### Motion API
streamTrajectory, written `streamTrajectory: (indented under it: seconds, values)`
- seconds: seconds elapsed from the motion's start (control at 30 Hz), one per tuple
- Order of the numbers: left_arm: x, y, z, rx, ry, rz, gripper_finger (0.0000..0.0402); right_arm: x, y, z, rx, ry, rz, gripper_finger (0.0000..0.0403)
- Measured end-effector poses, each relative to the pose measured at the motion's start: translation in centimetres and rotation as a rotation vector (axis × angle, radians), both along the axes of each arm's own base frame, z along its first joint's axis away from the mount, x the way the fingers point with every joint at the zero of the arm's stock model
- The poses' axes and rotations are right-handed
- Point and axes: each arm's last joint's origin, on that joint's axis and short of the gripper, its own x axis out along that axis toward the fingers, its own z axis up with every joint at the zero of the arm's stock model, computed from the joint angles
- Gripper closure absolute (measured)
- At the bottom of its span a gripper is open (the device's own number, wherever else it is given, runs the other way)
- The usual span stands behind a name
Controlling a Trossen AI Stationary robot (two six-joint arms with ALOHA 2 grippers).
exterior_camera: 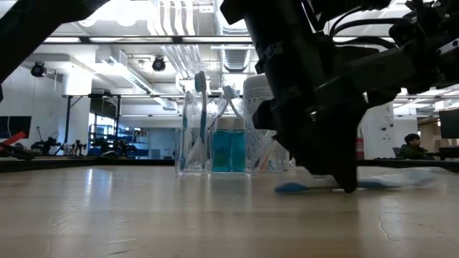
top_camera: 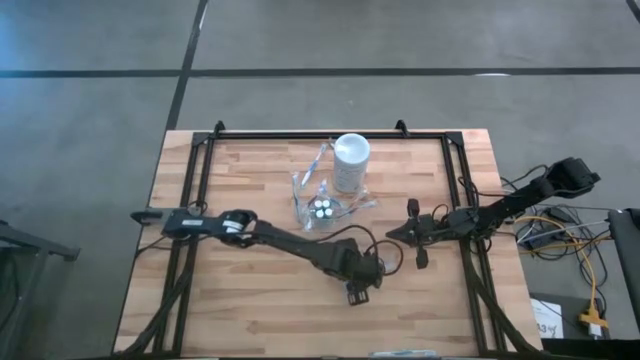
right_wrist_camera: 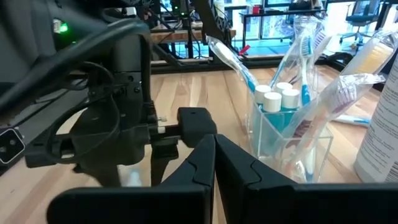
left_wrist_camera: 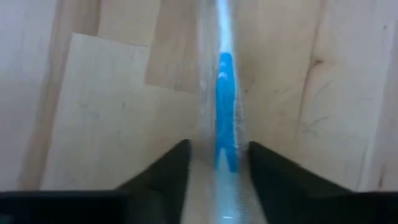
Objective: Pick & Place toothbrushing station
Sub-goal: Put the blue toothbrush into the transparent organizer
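A thin toothbrush in a clear wrapper, with a blue part (left_wrist_camera: 225, 93), lies flat on the wooden table (top_camera: 230, 300); the low view shows it (exterior_camera: 387, 180) lying along the tabletop. My left gripper (left_wrist_camera: 217, 165) points down at it near the table's middle front (top_camera: 360, 285) and is closing on it. My right gripper (right_wrist_camera: 214, 155) is shut and empty, hovering right of centre (top_camera: 392, 233). The clear holder (top_camera: 322, 208) stands on the table with teal white-capped tubes (right_wrist_camera: 273, 102) and wrapped toothbrushes (right_wrist_camera: 298, 56) in it. The white cup (top_camera: 350, 160) stands behind it. My left gripper has the wrapped toothbrush between its two fingers (left_wrist_camera: 177, 165), at the wrapper's sides (left_wrist_camera: 231, 163) just beyond the blue part. The fingers come from above, pointing down, and lie across the brush. The brush lies on the table along its length.
The black frame rails (top_camera: 330, 137) run along the table's far edge and down both sides. Cables (top_camera: 560, 235) lie off the table's right edge. Bare wood lies at the near left (top_camera: 200, 310). A person (exterior_camera: 412, 145) sits in the room beyond the table.
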Motion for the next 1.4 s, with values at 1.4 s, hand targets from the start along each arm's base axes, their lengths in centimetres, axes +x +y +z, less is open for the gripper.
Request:
streamTrajectory:
  seconds: [1.4]
  values:
    - [-30.9, 3.1, 11.3, 0.249, -1.029, -0.116, 0.0401, 4.4, 1.4, 5.0, -0.054, -0.099, -0.026, 0.0386]
